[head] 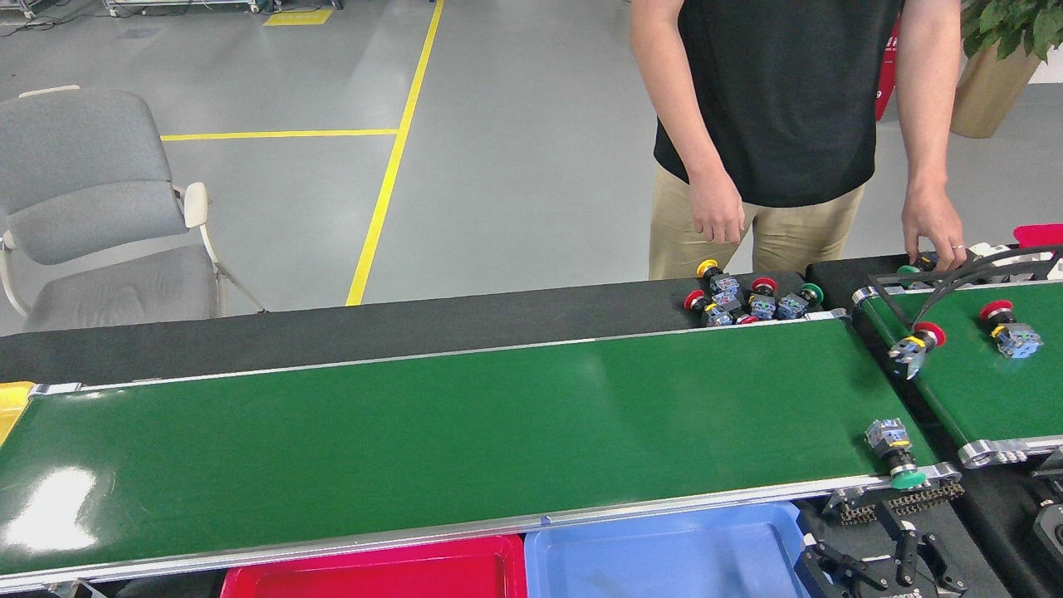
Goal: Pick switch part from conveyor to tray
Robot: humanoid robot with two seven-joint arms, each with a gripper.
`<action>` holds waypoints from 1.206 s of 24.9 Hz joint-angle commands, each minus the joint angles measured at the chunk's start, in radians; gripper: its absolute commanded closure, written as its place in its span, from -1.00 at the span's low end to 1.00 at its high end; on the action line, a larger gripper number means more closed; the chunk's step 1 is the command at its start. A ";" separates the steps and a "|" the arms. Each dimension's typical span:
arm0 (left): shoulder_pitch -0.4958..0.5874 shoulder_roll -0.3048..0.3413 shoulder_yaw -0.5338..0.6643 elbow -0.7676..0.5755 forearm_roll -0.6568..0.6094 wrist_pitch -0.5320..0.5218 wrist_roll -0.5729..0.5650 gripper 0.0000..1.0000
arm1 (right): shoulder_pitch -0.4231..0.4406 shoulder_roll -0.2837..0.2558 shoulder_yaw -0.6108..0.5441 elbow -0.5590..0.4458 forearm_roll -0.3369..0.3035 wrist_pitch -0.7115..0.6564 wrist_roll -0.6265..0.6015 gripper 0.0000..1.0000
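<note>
Looked down on the conveyor, a long, wide belt of glossy green with bright glare patches near its left end, silver metal rails along both edges and a roller bracket at the right end. Found the switch part lying on the belt's near right corner, by the end roller: a clear bluish blocky body, a yellow ring and a round green cap overhanging the near rail. Made out the right gripper low at the right, a black metal linkage with its fingers spread wide and nothing between them; could not read the pale lettering cut off at the picture's lower edge. Saw a smooth blue tray with rounded corners just below the rail, touching a red tray on its left. Noted a shorter green belt to the right under a curved black guide bar, bearing a red-capped switch, with another red-capped one tilted at its left edge. Counted no exact number in the cluster of switches on the matt black surface behind the conveyor. Saw a person's hand, wearing a ring, touching down at the guide bar's far end. Noted a grey cloth-covered chair at the far left.
</note>
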 commanded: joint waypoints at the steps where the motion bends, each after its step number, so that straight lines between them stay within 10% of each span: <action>1: -0.004 0.007 0.001 -0.011 -0.003 0.028 0.007 -1.00 | -0.019 -0.011 -0.009 -0.003 -0.002 0.022 0.021 -0.98; 27: -0.033 0.016 0.001 0.000 0.002 0.069 0.016 -1.00 | -0.191 -0.005 0.108 0.129 0.012 0.157 0.058 -0.96; 30: -0.036 0.018 0.001 -0.003 0.003 0.068 0.016 -1.00 | -0.223 -0.011 0.164 0.161 0.012 0.171 0.057 -0.61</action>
